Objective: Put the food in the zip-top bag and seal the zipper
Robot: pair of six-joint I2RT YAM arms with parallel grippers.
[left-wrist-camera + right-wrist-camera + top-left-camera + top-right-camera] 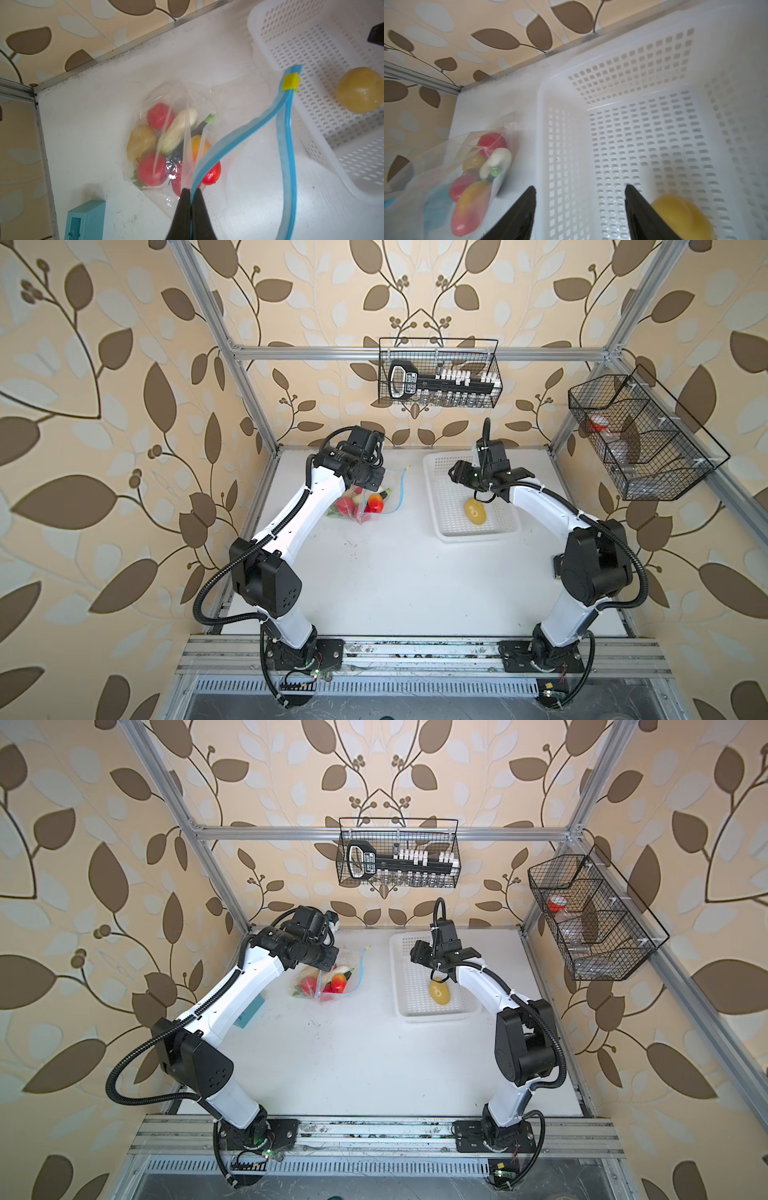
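Left gripper (190,190) pinches zipper (234,138); 1 potato (360,90) in basket (291,20).

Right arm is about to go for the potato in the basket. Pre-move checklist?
1. Left hand shut on the zipper: ok.
2. Zip-top bag mouth open, strips bowed apart: ok.
3. Right hand open, nothing in it: ok.
4. Potato alone and uncovered in the basket: ok.
5. Right hand centred on the potato: not ok, in the right wrist view it sits off to one side.
6. Room in the bag for it: cannot tell.
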